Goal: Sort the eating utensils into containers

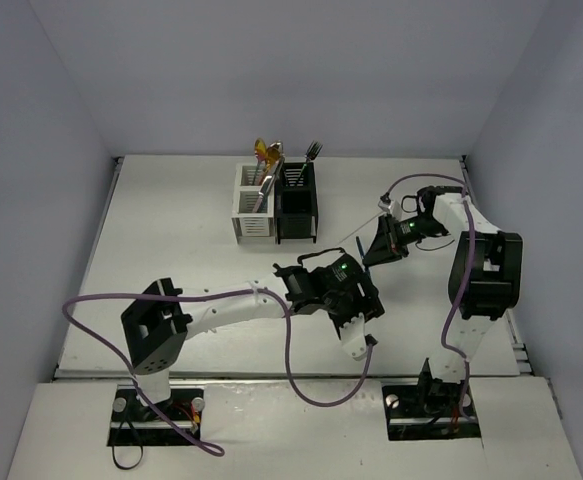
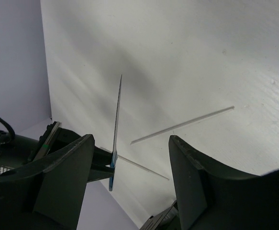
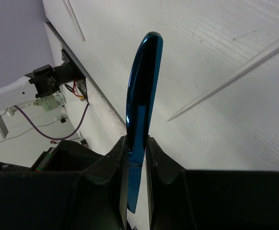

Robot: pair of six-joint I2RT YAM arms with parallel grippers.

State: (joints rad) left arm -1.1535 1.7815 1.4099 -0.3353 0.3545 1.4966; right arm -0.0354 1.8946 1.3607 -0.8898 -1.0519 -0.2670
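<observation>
pinches slim glossy blue knife (image 3: 141,96) in right gripper (image 3: 137,143), raised over white table (image 1: 171,240). spreads left gripper (image 2: 129,143) wide, empty, facing it above thin clear sticks (image 2: 182,125). white slotted caddy (image 1: 252,215) and black slotted caddy (image 1: 297,212) well behind.

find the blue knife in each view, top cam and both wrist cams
Top external: the blue knife is only a thin sliver right of centre, just left of the right gripper; it is hard to make out.
Left wrist: left of centre, standing nearly upright.
Right wrist: dead centre, rising from the fingers.
Shared landmark: the right gripper, clamped on the knife's lower end.
</observation>
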